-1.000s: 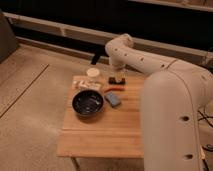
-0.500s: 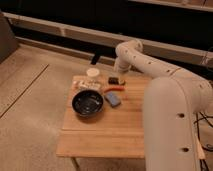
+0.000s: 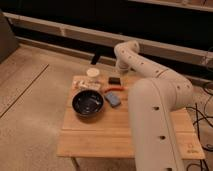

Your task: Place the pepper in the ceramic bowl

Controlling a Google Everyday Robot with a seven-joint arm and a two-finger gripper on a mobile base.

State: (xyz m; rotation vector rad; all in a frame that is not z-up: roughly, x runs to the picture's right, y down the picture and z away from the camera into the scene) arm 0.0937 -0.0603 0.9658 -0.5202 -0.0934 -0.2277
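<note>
The pepper (image 3: 114,89), small and red-orange, lies on the wooden table (image 3: 110,135) just right of the ceramic bowl's far rim. The dark glossy ceramic bowl (image 3: 88,104) sits on the left half of the table and looks empty. My white arm reaches from the lower right up over the table's far edge and bends down there. My gripper (image 3: 121,74) hangs at its end above the far edge, next to a small black block (image 3: 114,80) and just behind the pepper. It holds nothing that I can see.
A blue rectangular block (image 3: 113,99) lies right of the bowl, touching the pepper's near side. A small white cup (image 3: 92,73) and a flat pale item (image 3: 85,85) sit at the far left corner. My arm covers the table's right side.
The arm's bend has swung a little to the right and down over the far edge. The pepper, bowl and blocks have not moved.
</note>
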